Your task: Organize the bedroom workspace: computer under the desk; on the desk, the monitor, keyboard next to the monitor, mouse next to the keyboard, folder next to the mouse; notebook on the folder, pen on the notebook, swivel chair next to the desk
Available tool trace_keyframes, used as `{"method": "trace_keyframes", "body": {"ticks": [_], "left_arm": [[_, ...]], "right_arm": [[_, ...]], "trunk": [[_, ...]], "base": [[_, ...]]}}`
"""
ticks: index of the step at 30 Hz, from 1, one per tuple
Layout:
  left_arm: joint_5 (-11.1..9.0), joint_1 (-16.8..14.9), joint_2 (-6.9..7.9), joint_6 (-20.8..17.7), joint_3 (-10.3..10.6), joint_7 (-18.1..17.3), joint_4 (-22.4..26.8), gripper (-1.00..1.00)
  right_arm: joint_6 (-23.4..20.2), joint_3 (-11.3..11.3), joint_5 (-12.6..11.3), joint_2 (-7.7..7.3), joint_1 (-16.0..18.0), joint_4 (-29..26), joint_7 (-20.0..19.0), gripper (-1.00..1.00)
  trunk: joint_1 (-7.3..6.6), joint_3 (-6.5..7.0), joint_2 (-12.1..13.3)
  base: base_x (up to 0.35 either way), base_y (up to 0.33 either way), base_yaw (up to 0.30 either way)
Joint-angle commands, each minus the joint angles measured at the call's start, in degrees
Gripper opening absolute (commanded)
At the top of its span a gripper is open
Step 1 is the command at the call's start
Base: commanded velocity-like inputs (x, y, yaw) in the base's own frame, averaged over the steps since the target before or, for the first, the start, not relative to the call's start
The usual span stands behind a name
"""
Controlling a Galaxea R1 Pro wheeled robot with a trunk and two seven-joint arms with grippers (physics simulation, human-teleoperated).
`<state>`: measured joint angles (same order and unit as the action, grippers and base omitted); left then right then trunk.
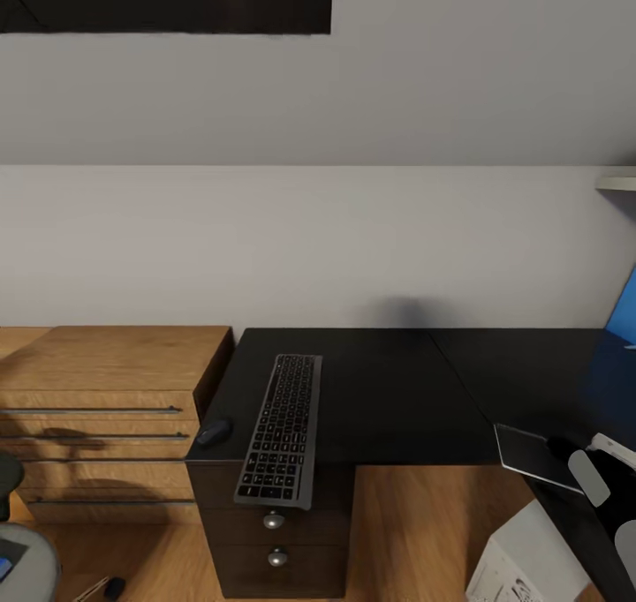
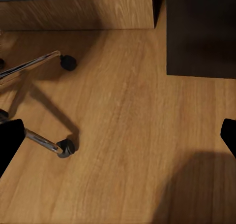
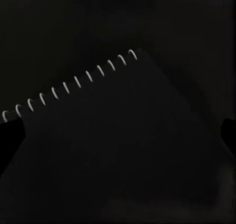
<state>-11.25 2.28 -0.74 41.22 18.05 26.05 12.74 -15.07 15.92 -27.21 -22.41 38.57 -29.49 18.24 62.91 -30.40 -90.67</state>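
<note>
Glossy black, the L-shaped desk (image 1: 389, 390) is seen against a pale wall, with round silver knobs on its drawer fronts. A slim keyboard with dark keys and a thin grey rim (image 1: 281, 428) is laid lengthwise on the desk's left part, its near end overhanging the front edge. A small dark rounded mouse (image 1: 213, 432) is set just beside it, at the desk's left edge. A plain wooden dresser (image 1: 106, 408) stands against the desk's left side. A small flat grey notebook (image 1: 533, 455) is found at the inner corner of the desk's right wing; in the right wrist view its spiral binding (image 3: 69, 83) is seen close below the right gripper (image 3: 118, 135), whose fingers are spread apart and hold nothing. The left gripper (image 2: 120, 143) is likewise held open over the wood floor (image 2: 128, 135), near the chrome star base and casters of the swivel chair (image 2: 46, 143). A light grey tower computer (image 1: 526, 562) is seen under the desk at lower right.
</note>
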Motion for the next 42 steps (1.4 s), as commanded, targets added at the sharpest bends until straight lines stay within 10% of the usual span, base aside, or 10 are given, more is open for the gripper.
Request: {"method": "trace_keyframes", "body": {"ticks": [1, 17, 42], "left_arm": [[-0.53, 0.01, 0.03, 0.10, 0.50, 0.22, 0.09, 1.00], [-0.53, 0.01, -0.01, 0.12, 0.56, 0.22, 0.09, 1.00], [-0.53, 0.01, 0.03, 0.07, 0.50, 0.22, 0.09, 1.00]], "right_arm": [[-0.23, -0.01, -0.48, 0.00, 0.01, -0.13, 0.30, 1.00], [0.14, -0.01, -0.40, 0.00, 0.01, -0.16, 0.24, 1.00], [3.98, -0.16, 0.05, 0.39, 0.01, -0.20, 0.21, 1.00]], "trunk": [[-0.01, -0.05, -0.03], [-0.01, -0.05, -0.03], [-3.96, 3.18, 7.19]], "base": [[-0.065, 0.044, 0.000], [-0.013, 0.009, 0.000], [0.000, 0.000, 0.000]]}}
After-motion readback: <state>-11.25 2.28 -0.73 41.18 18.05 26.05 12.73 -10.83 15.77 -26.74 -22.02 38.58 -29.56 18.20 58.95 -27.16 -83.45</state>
